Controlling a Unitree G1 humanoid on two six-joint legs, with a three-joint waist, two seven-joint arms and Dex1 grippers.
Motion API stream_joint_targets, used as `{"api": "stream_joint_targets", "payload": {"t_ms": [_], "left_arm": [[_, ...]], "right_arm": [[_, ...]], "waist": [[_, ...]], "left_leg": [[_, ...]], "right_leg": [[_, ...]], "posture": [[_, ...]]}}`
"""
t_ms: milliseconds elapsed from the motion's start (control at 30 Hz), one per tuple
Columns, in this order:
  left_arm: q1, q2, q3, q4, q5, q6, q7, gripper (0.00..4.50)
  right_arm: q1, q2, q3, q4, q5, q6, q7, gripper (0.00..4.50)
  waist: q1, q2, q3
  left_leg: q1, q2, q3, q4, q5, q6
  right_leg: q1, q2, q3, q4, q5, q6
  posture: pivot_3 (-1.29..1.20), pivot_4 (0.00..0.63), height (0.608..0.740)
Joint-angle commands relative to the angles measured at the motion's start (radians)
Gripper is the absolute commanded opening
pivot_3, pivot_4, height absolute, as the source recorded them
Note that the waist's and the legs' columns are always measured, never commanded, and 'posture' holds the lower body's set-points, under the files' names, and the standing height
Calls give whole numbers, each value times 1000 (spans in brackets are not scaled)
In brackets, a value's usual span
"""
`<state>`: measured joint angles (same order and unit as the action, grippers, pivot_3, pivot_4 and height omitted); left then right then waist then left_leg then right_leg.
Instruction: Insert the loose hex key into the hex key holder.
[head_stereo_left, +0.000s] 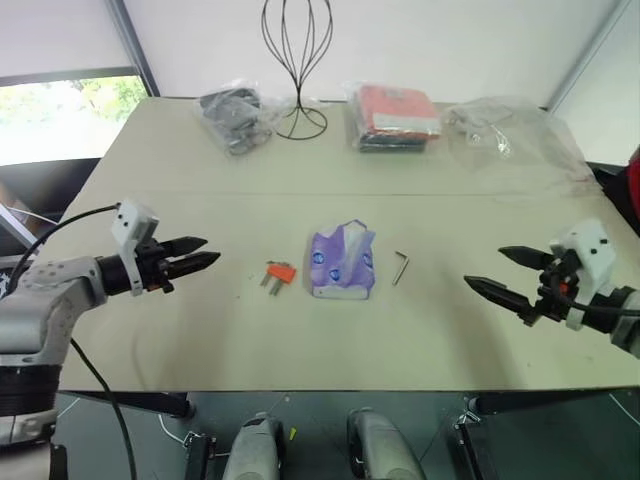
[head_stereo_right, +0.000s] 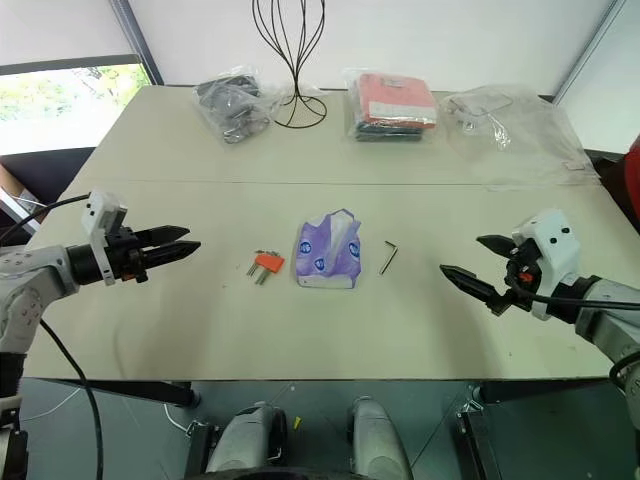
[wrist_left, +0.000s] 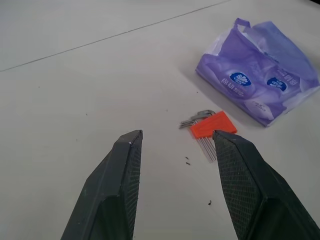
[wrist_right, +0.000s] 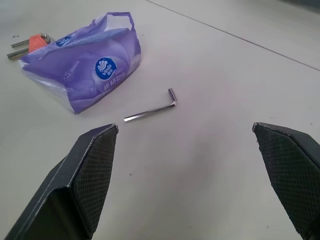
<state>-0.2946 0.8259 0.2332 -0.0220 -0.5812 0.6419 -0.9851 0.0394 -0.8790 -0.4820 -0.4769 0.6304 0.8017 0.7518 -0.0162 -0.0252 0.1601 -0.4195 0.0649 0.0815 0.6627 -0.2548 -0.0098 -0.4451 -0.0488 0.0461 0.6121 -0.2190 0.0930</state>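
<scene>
The loose hex key (head_stereo_left: 400, 267) lies flat on the table, a thin grey L-shaped rod just right of a purple packet; it also shows ahead of my right fingers as the loose hex key (wrist_right: 151, 110). The hex key holder (head_stereo_left: 279, 273), a small orange block with short metal keys sticking out, rests left of the packet and appears again as the holder (wrist_left: 212, 125). My left gripper (head_stereo_left: 205, 254) hovers open to the left of the holder, apart from it. My right gripper (head_stereo_left: 492, 272) stands wide open to the right of the loose key, holding nothing.
A purple-and-white crinkled packet (head_stereo_left: 342, 262) sits between holder and key. At the table's back stand a black wire stand (head_stereo_left: 296, 60), a bagged dark item (head_stereo_left: 235, 118), a bagged red-and-black pack (head_stereo_left: 395, 117) and a clear plastic bag (head_stereo_left: 510, 138). The table's front edge (head_stereo_left: 330, 388) runs close below.
</scene>
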Motion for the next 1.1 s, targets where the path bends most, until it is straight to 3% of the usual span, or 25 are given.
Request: {"api": "stream_joint_targets", "payload": {"t_ms": [33,867,1000,1100], "left_arm": [[8,6,52,-33,-12,-5,25,2303],[0,15,-1,18,40,-87,-27,2303],[-64,35,-79,45,77,-145,-136,2303],[-165,54,-181,53,102,-179,-278,2303]], "right_arm": [[-25,-2,0,-18,2,-7,-17,4500],[-40,-26,8,-17,-21,-17,-41,4500],[-66,-66,80,-57,-43,-26,-11,4500],[-120,-110,238,-123,-81,-68,47,4500]], "waist": [[0,0,0],[2,0,0],[3,0,0],[3,0,0]], "left_leg": [[0,0,0,0,0,0],[0,0,0,0,0,0],[0,0,1,0,0,0],[0,0,0,1,0,0]], "right_leg": [[0,0,0,0,0,0],[0,0,0,0,0,0],[0,0,0,0,0,0],[0,0,0,0,0,0]], "posture": [[0,150,739],[0,150,739],[0,150,739],[0,150,739]]}}
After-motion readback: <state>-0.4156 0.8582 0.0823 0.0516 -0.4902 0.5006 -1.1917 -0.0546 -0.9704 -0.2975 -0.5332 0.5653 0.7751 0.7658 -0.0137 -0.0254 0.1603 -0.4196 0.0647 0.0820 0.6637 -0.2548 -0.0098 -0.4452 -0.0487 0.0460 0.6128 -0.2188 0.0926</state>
